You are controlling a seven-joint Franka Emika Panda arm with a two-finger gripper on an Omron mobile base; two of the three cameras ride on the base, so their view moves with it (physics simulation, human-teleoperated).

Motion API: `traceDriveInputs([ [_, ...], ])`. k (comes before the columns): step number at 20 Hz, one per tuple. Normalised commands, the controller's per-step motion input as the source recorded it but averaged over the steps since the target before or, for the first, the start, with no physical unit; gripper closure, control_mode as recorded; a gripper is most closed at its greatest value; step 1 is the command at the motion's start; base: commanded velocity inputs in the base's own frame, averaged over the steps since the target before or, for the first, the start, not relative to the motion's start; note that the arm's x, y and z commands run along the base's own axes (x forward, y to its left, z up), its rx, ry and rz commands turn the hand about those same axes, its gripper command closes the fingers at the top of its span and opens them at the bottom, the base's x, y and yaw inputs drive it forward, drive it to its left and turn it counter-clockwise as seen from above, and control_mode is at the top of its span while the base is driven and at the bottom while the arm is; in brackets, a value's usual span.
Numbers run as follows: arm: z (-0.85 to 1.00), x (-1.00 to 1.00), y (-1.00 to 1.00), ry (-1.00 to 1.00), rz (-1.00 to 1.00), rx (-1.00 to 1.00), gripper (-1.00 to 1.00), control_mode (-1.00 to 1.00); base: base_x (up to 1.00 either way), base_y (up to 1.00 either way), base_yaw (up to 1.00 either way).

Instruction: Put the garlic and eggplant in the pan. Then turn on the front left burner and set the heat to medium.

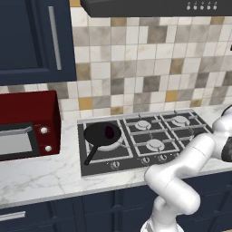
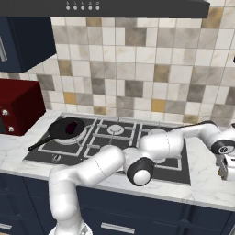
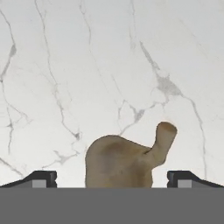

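Observation:
The garlic (image 3: 122, 159), a tan bulb with a short stem, lies on white marble counter in the hand view. My gripper (image 3: 112, 179) is open right over it, one dark fingertip (image 3: 41, 178) on each side of the bulb, neither touching it. The black pan (image 1: 103, 134) (image 2: 67, 129) sits on the front left burner (image 1: 110, 145), its long handle pointing toward the counter's front. The small dark maroon eggplant (image 1: 109, 132) (image 2: 71, 128) rests inside the pan. In the right base view my arm reaches over the stove's front to the counter on its right.
Control knobs (image 1: 115, 164) line the stove's front edge. A red microwave (image 1: 27, 131) stands on the counter left of the stove. The other burners (image 1: 155, 145) are bare. A range hood (image 1: 158, 7) hangs above, and a tiled wall lies behind.

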Motion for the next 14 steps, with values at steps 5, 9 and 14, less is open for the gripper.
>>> traceDriveInputs([
  [5, -0.10, 0.01, -0.23, 0.00, -0.04, 0.00, -1.00, -1.00, 0.00, 0.00, 0.00],
  [9, 0.00, 0.00, -0.09, 0.00, -0.02, 0.00, -1.00, -1.00, 0.00, 0.00, 0.00],
  [14, 0.00, 0.00, 0.00, 0.00, 0.00, 0.00, 1.00, -1.00, 0.00, 0.00, 0.00],
])
